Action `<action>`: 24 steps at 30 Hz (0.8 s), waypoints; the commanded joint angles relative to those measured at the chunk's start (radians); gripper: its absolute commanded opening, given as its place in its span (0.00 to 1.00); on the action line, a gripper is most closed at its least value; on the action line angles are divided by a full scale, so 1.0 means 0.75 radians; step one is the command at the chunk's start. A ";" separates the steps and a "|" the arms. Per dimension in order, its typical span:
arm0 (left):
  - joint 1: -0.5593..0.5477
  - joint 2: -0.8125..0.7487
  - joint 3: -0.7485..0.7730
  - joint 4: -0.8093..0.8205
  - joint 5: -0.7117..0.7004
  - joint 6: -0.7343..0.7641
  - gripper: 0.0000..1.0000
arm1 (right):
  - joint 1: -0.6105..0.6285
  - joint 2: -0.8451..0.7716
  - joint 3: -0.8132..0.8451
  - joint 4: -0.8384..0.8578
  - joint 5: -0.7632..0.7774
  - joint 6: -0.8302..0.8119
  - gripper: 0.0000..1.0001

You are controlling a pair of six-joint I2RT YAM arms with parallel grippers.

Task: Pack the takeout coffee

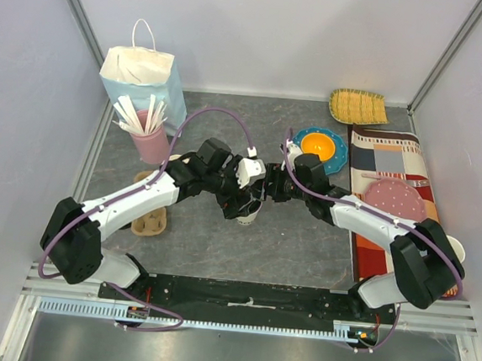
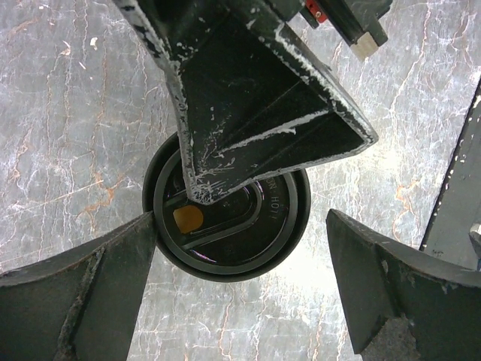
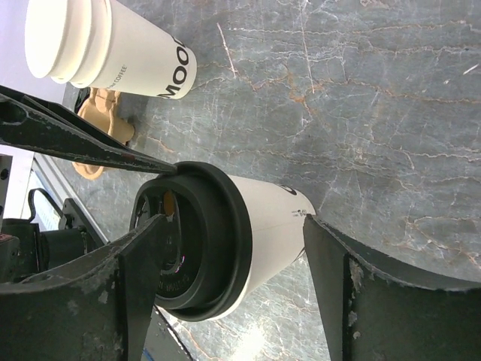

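The takeout coffee (image 1: 247, 215), a white paper cup with a black lid, stands upright on the grey table at the centre, between both arms. My left gripper (image 1: 238, 199) is open above it. In the left wrist view its left finger (image 2: 98, 293) touches the lid rim (image 2: 225, 252), and its other finger is apart from the lid. My right gripper (image 1: 267, 187) is open too. In the right wrist view one finger (image 3: 98, 293) lies across the lid top, and the other stands by the base of the cup (image 3: 263, 214).
A paper bag (image 1: 144, 79) and a pink cup of white sticks (image 1: 149, 139) stand at the back left. Stacked lidless cups (image 3: 113, 45) lie by a tan cup carrier (image 1: 149, 219). An orange bowl (image 1: 320, 147), a woven tray (image 1: 359, 106) and a patterned mat (image 1: 392, 185) are on the right.
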 commanded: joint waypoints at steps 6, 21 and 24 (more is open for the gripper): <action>-0.005 -0.036 0.074 -0.057 0.042 0.053 1.00 | 0.004 -0.104 0.111 -0.100 0.069 -0.107 0.87; -0.005 -0.028 0.060 -0.045 0.024 0.053 0.94 | -0.004 -0.225 -0.016 -0.190 0.123 0.007 0.56; -0.005 -0.026 0.053 -0.045 0.020 0.051 0.94 | -0.006 -0.237 -0.039 -0.225 0.135 0.034 0.59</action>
